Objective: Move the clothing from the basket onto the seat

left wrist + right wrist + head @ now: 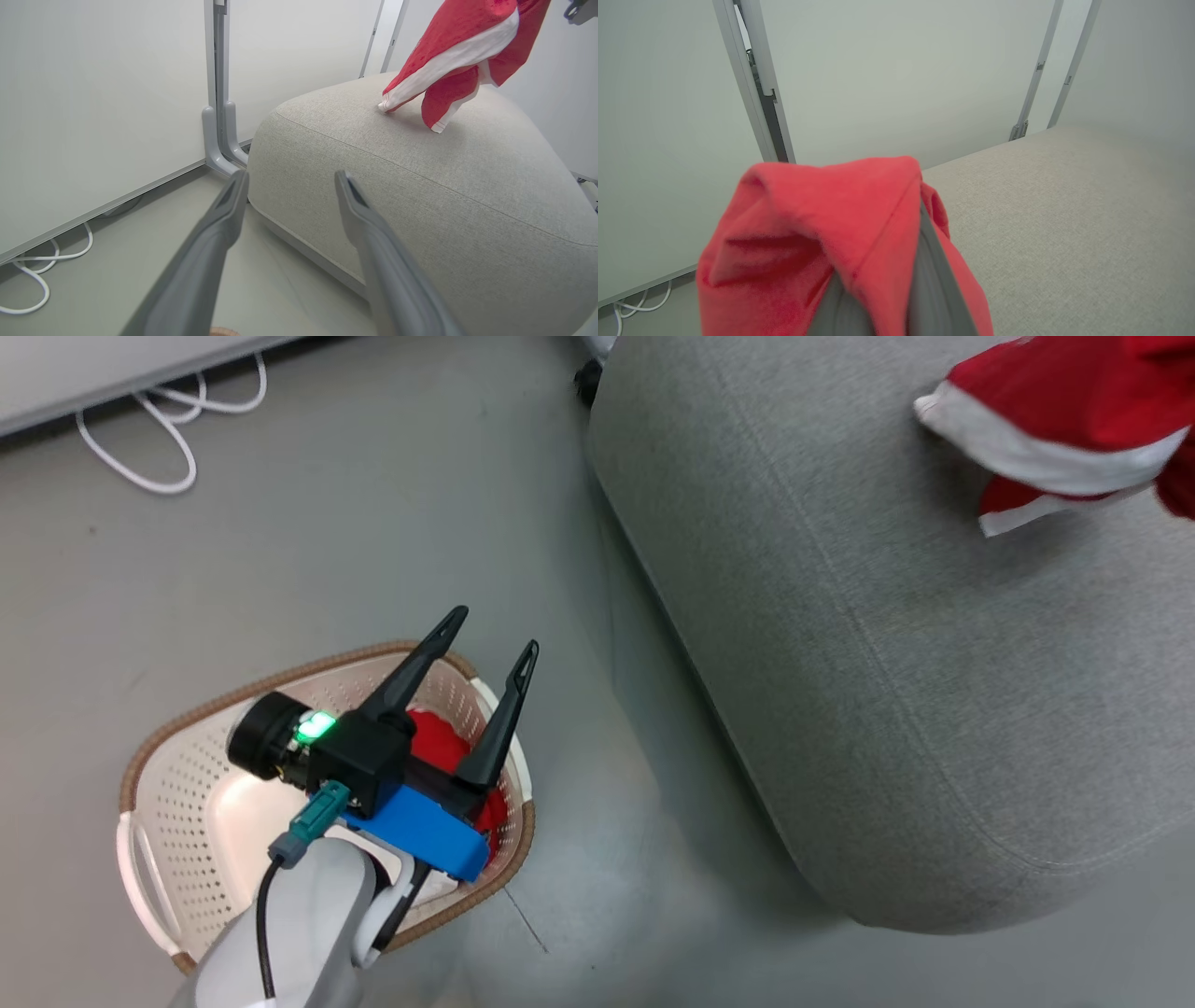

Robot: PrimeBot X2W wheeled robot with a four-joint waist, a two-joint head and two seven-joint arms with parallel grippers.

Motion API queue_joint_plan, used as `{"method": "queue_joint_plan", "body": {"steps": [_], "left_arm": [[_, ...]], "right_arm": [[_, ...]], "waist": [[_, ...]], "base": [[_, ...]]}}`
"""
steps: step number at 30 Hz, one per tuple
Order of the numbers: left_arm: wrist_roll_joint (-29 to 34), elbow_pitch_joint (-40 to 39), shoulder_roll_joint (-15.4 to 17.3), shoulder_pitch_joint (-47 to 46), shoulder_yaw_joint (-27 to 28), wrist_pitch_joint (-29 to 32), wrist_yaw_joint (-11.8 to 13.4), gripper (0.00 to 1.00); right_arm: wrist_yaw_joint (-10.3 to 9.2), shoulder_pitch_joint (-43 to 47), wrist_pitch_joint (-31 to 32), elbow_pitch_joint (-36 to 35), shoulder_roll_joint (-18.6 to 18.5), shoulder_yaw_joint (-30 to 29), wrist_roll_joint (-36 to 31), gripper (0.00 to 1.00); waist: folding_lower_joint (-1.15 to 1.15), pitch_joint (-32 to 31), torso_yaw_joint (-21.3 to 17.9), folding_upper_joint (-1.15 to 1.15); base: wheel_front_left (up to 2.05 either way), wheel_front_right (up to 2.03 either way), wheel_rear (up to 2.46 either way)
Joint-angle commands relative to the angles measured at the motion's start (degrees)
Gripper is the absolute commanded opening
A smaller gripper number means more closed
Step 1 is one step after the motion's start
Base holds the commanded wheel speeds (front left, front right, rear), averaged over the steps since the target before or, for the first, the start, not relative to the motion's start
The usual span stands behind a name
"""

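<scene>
Head view: the left gripper (496, 628) hangs over the basket (187, 728), fingers spread and empty, with a remaining garment (443, 747) bunched against the wall beneath it; the held garment (1046, 420) dangles above the seat (887, 709) at the upper right. Left wrist view: that garment's white hem seems to brush the cushion. Right wrist view: the right gripper (896, 261) is clamped on red cloth that drapes over both fingers; on release, I judge the fabric could snag there and be dragged off the seat.
</scene>
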Motion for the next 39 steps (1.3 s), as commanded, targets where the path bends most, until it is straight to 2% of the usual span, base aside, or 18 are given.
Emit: {"method": "queue_joint_plan", "body": {"steps": [1, 9, 16, 17, 19, 27, 33, 39], "left_arm": [[0.2, -0.6, 0.7, -1.6, -0.2, -0.3, -0.1, 1.0], [-1.0, -4.2, 5.3, -6.4, -1.3, -0.3, -0.1, 1.0], [-1.1, -5.8, 5.9, -7.3, -0.9, -0.3, -0.1, 1.0], [-1.2, -5.7, 5.7, -7.3, -0.9, -0.3, -0.1, 1.0], [-1.4, -5.4, 5.1, -7.2, -1.0, -0.3, -0.1, 1.0], [-2.6, -4.0, 2.6, -6.6, -1.8, -0.3, -0.1, 1.0], [-4.2, -2.4, -0.1, -4.1, -2.2, -0.3, -0.1, 1.0], [-6.2, -0.1, -3.4, 1.3, -0.7, -0.3, -0.1, 1.0]], "right_arm": [[0.03, -1.2, -0.8, 0.6, -0.7, -1.1, -0.4, 0.0], [0.03, -1.9, -4.7, 5.8, -4.3, -9.3, 1.5, 0.0], [0.02, -1.8, -8.3, 11.6, -3.8, -10.4, 1.1, 0.0], [0.02, -2.0, -8.6, 12.2, -3.7, -10.3, 0.9, 0.21], [0.02, -2.4, -9.1, 13.4, -3.7, -10.3, 0.7, 1.0], [0.03, -3.0, -10.0, 16.6, -4.7, -7.9, -1.0, 1.0], [0.02, 1.6, -9.9, 16.3, -5.6, -4.8, -1.2, 1.0], [0.02, 9.1, -8.7, 13.2, -6.4, -1.2, -1.9, 1.0]], "waist": [[-0.01, 6.6, 3.2, 0.0], [-0.01, 13.7, 6.1, 0.0], [-0.01, 15.0, 7.0, 0.0], [-0.01, 14.9, 7.1, 0.0], [-0.01, 14.6, 7.3, 0.0], [-0.01, 10.5, 8.1, 0.0], [-0.01, 4.2, 9.2, 0.0], [-0.01, -5.4, 10.3, 0.0]], "base": [[0.0, 0.0, 0.0], [0.0, 0.0, 0.0], [0.0, 0.0, 0.0], [0.0, 0.0, 0.0], [0.0, 0.0, 0.0], [0.0, 0.0, 0.0], [0.0, 0.0, 0.0], [0.0, 0.0, 0.0]]}}
